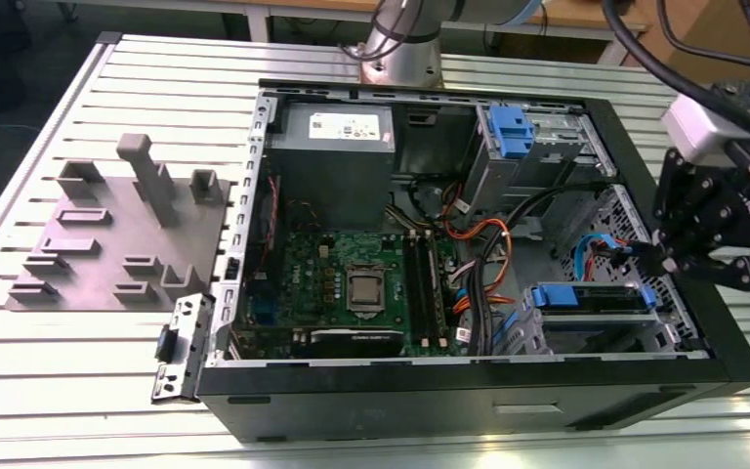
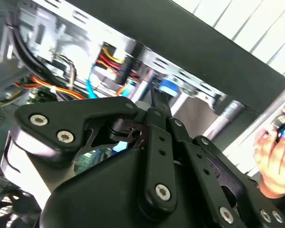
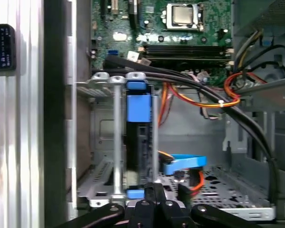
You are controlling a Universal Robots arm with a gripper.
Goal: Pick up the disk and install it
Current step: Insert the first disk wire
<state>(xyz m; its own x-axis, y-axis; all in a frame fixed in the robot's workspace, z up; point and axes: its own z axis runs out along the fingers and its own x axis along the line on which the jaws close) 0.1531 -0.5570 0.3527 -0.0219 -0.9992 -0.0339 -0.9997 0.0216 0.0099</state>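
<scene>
Item: disk point(image 3: 138, 137), blue-bracketed, seated on edge in the drive cage point(image 3: 115, 142) of the open computer case point(image 1: 687, 381), installation apparently near complete; tool point(image 3: 154, 197) at its outer end, fingers seemingly drawn together, hold on it not discernible

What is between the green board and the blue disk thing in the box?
In the exterior view, orange and black cables lie between the motherboard and the disk.
</scene>
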